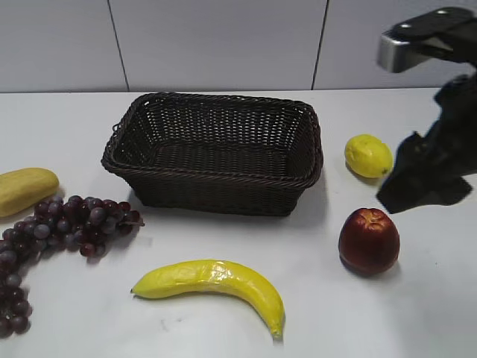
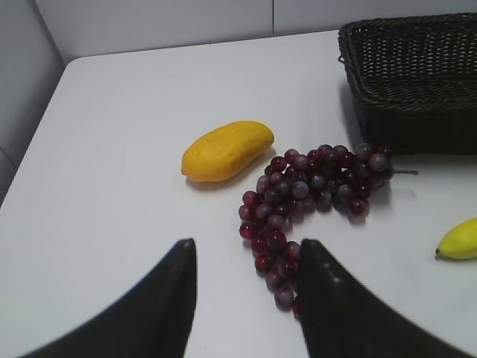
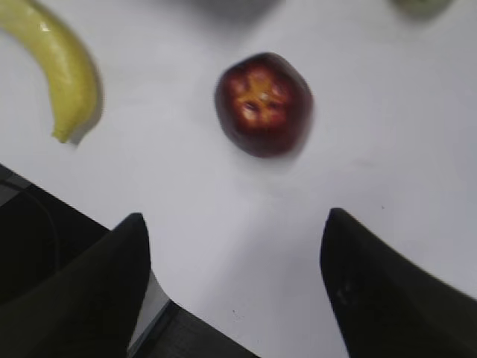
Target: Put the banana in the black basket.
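- Nearest to the exterior camera lies the banana (image 1: 216, 282), flat on the white table (image 1: 417, 313), in front of the black basket (image 1: 216, 153) and clearly apart from it.
- Nothing holds the banana; no gripper touches it, so the pick is not yet done.
- Inside the basket I see only its woven bottom, no fruit, so the placing is also left to do.
- Right gripper (image 3: 235, 287) hangs above the table with its fingers wide apart and nothing between them; below it are a red apple (image 3: 262, 103) and, to the side, one end of the banana (image 3: 63, 74).
- Left gripper (image 2: 246, 298) is also spread and holds nothing; it faces, from a distance, the purple grapes (image 2: 309, 194) near a pale yellow oblong fruit (image 2: 227, 151).
- A lemon (image 1: 368, 155) rests beside the basket, on the right.
- My judgement: the task is at its beginning, and the whole of reach, grasp, carry and release remains.
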Robot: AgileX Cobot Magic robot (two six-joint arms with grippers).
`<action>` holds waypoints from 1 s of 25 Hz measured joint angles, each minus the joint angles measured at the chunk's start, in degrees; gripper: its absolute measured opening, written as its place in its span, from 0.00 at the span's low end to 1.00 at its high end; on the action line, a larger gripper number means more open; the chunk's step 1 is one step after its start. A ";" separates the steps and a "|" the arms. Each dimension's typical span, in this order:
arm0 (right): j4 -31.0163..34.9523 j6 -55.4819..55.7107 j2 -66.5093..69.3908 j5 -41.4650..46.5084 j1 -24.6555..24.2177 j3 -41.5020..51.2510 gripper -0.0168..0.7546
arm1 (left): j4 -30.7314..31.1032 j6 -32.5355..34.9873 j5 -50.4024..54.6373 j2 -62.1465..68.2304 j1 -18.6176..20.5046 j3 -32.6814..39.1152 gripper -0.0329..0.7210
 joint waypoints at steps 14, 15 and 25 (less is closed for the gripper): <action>1.26 -10.55 26.87 -5.53 22.62 -13.32 0.72 | 0.00 0.00 0.00 0.00 0.00 0.00 0.59; 1.26 -11.64 28.72 -5.35 22.81 -14.67 0.72 | 0.00 0.00 0.00 0.00 0.00 0.00 0.59; 1.26 -19.51 41.71 -2.27 22.89 -24.01 0.64 | 0.00 0.00 0.00 0.00 0.00 0.00 0.53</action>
